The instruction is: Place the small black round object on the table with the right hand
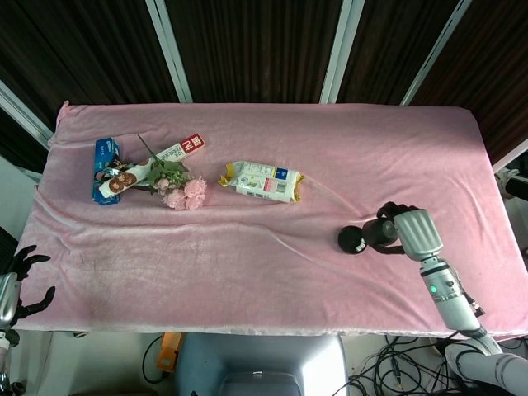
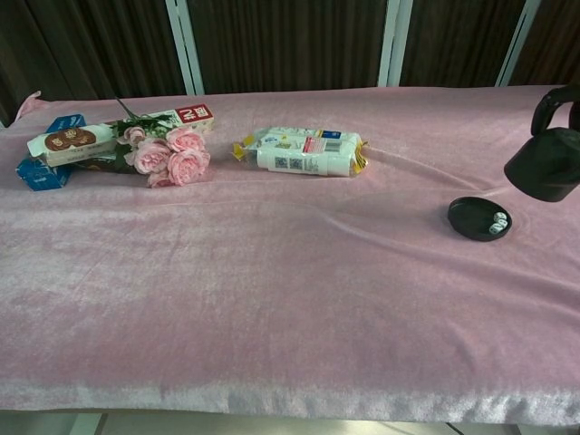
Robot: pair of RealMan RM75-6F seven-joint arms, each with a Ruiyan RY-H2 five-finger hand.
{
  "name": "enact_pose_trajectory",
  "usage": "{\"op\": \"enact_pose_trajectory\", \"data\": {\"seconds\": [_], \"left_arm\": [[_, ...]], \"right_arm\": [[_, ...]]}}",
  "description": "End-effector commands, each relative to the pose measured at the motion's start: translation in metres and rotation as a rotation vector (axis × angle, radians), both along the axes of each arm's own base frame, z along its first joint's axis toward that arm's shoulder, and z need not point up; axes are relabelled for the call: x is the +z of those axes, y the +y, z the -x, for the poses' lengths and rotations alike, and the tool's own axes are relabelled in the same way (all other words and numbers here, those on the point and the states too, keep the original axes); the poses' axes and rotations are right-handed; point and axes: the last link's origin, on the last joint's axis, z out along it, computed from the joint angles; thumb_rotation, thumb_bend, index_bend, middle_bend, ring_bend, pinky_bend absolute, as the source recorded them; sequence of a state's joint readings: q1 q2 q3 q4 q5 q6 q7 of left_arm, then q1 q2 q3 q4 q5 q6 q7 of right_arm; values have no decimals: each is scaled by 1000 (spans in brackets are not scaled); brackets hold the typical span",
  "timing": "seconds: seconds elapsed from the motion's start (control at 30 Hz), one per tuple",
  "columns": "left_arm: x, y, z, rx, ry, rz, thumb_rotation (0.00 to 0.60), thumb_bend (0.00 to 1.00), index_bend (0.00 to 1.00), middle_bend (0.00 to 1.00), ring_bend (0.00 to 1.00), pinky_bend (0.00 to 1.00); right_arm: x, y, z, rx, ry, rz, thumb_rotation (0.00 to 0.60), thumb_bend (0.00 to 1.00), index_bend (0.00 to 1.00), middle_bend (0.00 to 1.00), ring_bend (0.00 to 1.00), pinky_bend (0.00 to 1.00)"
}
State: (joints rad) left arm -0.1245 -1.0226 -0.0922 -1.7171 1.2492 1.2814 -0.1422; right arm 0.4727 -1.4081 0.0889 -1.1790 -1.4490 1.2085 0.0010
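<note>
A flat black round disc [image 1: 353, 240] [image 2: 479, 218] lies on the pink cloth at the right, with small white pieces on top of it. My right hand [image 1: 412, 231] is beside it to the right, lifted off the cloth. It grips a black round cup-shaped piece [image 1: 382, 233] [image 2: 546, 168] that hangs above and right of the disc, apart from it. In the chest view only a dark finger [image 2: 550, 98] shows over that piece, at the frame's right edge. My left hand [image 1: 18, 276] hangs near the table's front left corner, fingers apart, holding nothing.
A white and yellow snack packet [image 1: 262, 181] lies mid-table. At the far left sit pink flowers [image 1: 183, 191], a long red and white box [image 1: 169, 155] and a blue packet [image 1: 106, 165]. The pink-covered table [image 1: 247, 256] ends well beyond my right hand.
</note>
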Motion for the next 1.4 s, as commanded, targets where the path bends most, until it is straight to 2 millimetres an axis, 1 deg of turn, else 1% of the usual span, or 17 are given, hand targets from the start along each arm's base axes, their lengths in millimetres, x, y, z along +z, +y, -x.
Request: {"op": "enact_pose_trajectory", "data": {"seconds": [0.03, 0.13, 0.33, 0.43, 0.5, 0.53, 0.6, 0.67, 0.8, 0.87, 0.97, 1.03, 1.13, 1.2, 1.27, 1.33, 1.4], "left_arm": [[0, 0, 0, 1, 0, 2, 600, 355, 289, 97, 119, 341], [0, 0, -1, -3, -1, 1, 600, 355, 288, 97, 119, 341], [0, 1, 0, 0, -3, -3, 600, 355, 288, 98, 119, 342], [0, 1, 0, 1, -4, -3, 600, 354, 288, 97, 119, 341], [0, 1, 0, 0, -4, -2, 600, 354, 288, 97, 119, 341], [0, 1, 0, 0, -3, -1, 600, 354, 288, 97, 119, 341], [0, 1, 1, 1, -3, 1, 600, 355, 288, 97, 120, 341], [0, 1, 1, 2, -3, 0, 600, 355, 288, 97, 119, 341], [0, 1, 1, 3, -3, -1, 600, 355, 288, 97, 119, 341], [0, 1, 1, 3, -3, -1, 600, 355, 288, 97, 119, 341], [0, 1, 1, 3, -2, -1, 600, 355, 288, 97, 119, 341], [0, 1, 0, 3, 0, 2, 600, 355, 288, 97, 119, 341], [-1, 1, 0, 0, 5, 6, 600, 356, 288, 98, 119, 341], [-1, 0, 0, -1, 7, 6, 600, 356, 289, 98, 119, 341], [-2, 1, -1, -1, 12, 7, 600, 356, 288, 98, 119, 341], [-3, 1, -1, -2, 16, 13, 600, 356, 288, 98, 119, 341], [-4, 1, -1, -2, 20, 17, 600, 355, 288, 98, 119, 341]], "right_arm": [[6, 9, 21, -67, 74, -10, 600, 135, 631, 489, 538, 687], [9, 13, 41, -136, 101, -10, 600, 135, 631, 489, 538, 687], [4, 12, 61, -197, 102, -22, 600, 135, 627, 488, 534, 687], [-1, 11, 70, -222, 111, -48, 600, 135, 571, 473, 451, 641], [-3, 11, 73, -232, 112, -72, 600, 135, 456, 392, 326, 528], [-4, 11, 74, -235, 113, -85, 600, 135, 409, 350, 282, 477], [-4, 11, 74, -238, 117, -106, 600, 135, 264, 219, 152, 281], [-2, 13, 73, -236, 118, -121, 600, 135, 143, 108, 52, 135], [1, 15, 71, -230, 110, -130, 600, 134, 43, 25, 3, 52], [14, 27, 53, -178, 5, -123, 600, 133, 0, 0, 0, 9], [40, 48, 29, -79, -131, -88, 600, 134, 0, 0, 0, 4], [56, 62, 16, -15, -210, -16, 600, 134, 0, 0, 0, 4], [74, 86, 14, -5, -207, 85, 600, 134, 0, 0, 0, 1], [79, 101, 16, -38, -188, 147, 600, 134, 0, 0, 0, 0], [80, 117, 19, -95, -169, 203, 600, 134, 0, 0, 0, 0], [77, 125, 22, -119, -163, 249, 600, 134, 0, 0, 0, 3], [75, 128, 25, -123, -169, 288, 600, 134, 0, 0, 0, 11]]}}
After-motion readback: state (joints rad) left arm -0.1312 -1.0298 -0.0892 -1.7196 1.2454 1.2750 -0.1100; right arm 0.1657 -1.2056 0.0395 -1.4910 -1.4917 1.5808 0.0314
